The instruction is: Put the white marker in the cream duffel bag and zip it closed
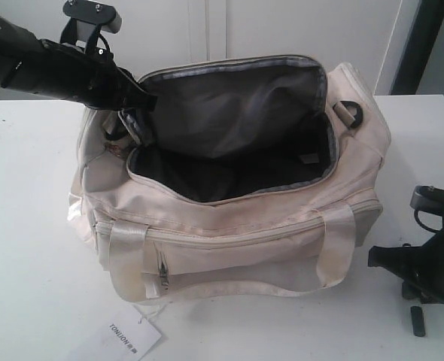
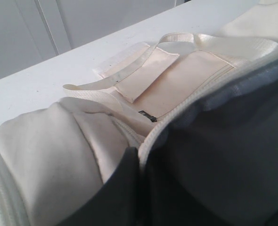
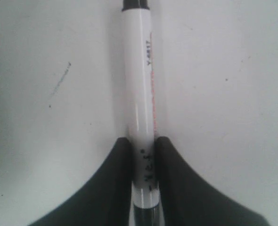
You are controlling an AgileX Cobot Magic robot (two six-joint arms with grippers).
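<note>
The cream duffel bag (image 1: 244, 233) stands on the white table with its top zipper wide open, showing a dark grey lining (image 1: 237, 120). My left gripper (image 1: 141, 96) is at the bag's far left corner, shut on the opening's rim (image 2: 176, 113); its fingers (image 2: 125, 188) pinch the cream edge and lining together. The white marker (image 3: 140, 94) lies on the table right of the bag; only its dark end (image 1: 418, 320) shows in the exterior view. My right gripper (image 3: 143, 150) is down over it, both fingers pressed against the barrel near its dark cap.
A white paper tag (image 1: 135, 338) lies by the table's front edge below the bag. Satin handle straps (image 1: 128, 248) hang on the bag's front side. A pale wall stands behind the table (image 1: 26, 226).
</note>
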